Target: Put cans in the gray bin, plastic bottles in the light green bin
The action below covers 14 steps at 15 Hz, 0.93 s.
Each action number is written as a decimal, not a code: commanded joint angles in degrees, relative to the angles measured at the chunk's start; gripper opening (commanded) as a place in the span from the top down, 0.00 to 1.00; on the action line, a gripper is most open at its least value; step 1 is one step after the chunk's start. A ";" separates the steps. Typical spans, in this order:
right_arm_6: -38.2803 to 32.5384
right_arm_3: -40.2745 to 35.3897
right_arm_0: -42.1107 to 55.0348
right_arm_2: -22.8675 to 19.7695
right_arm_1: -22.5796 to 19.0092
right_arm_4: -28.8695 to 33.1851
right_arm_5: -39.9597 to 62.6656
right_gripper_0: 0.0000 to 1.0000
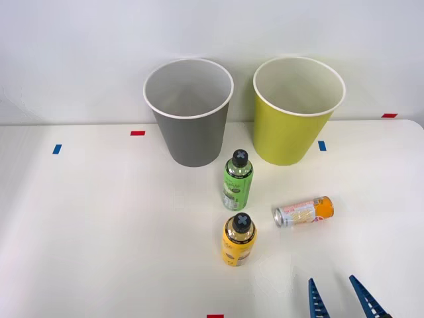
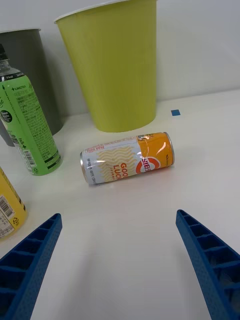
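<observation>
The can (image 1: 304,212) (image 2: 128,157) lies on its side on the white table, orange at one end and pinkish-white at the other. A green-labelled plastic bottle (image 1: 237,180) (image 2: 27,127) stands upright with a black cap; a shorter yellow-labelled bottle (image 1: 238,239) (image 2: 7,206) stands nearer me. Behind them stand the gray bin (image 1: 189,112) (image 2: 30,75) on the left and the light green bin (image 1: 297,110) (image 2: 114,60) on the right. My right gripper (image 1: 336,291) (image 2: 120,272) hovers open near the table's front edge, just short of the can, with nothing between its blue fingers.
Small red tape marks (image 1: 137,133) and blue tape marks (image 1: 322,146) dot the table (image 1: 99,225). A white wall rises behind the bins. The table's right corner curves away at the far right.
</observation>
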 commanded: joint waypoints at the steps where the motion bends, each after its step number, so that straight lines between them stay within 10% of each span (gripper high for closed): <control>1: 0.00 0.00 0.00 0.00 0.00 0.00 0.00 0.22; 14: 0.00 0.00 0.00 0.00 0.00 0.00 0.00 0.22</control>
